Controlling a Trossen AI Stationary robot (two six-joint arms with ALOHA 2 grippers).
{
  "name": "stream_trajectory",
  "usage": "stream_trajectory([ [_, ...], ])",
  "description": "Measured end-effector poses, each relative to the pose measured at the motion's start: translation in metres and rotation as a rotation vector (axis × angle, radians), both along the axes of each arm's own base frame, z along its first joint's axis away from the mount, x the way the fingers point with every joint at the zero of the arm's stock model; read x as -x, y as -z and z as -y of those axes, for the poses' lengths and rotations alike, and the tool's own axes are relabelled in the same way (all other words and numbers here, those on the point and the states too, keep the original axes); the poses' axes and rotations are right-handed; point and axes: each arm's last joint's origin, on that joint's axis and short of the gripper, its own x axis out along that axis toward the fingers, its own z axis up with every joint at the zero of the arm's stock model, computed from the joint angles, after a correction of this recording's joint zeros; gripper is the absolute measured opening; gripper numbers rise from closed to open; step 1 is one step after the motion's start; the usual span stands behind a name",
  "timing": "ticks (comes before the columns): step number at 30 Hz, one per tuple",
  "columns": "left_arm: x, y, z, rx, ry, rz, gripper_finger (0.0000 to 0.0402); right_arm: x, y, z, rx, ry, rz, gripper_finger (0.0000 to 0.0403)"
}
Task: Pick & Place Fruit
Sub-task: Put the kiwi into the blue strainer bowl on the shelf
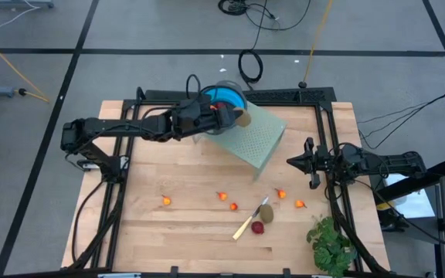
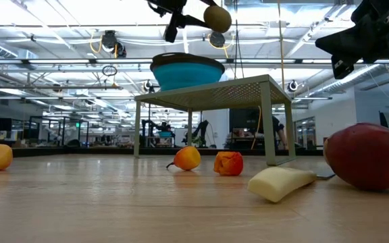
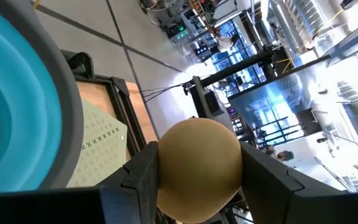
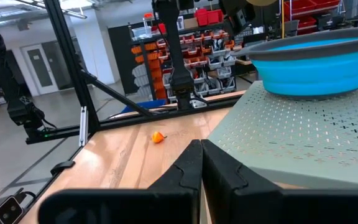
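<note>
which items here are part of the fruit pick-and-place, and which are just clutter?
Job items:
- brownish oval fruit held in the left gripper, up by the blue bowl
- second oval fruit and dark red ball on the table
- small orange-red pieces, e.g.
- perforated green stand under the bowl

Lying about:
- knife
- leafy green bunch
- right gripper, shut, idle

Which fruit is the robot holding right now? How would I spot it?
Find the blue bowl on the pale green stand. Beside its rim, the left gripper holds a brownish oval fruit in the air; every other fruit lies on the table or in the bowl.
</note>
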Motion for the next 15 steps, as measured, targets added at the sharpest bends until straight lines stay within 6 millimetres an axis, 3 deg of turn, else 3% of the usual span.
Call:
stream_trajectory([
  [15,0.005,0.006,-0.015,-0.052,-0.096,-0.092,0.0175,0.000,0.000,0.000,0.001,-0.001,-0.003,0.0000],
])
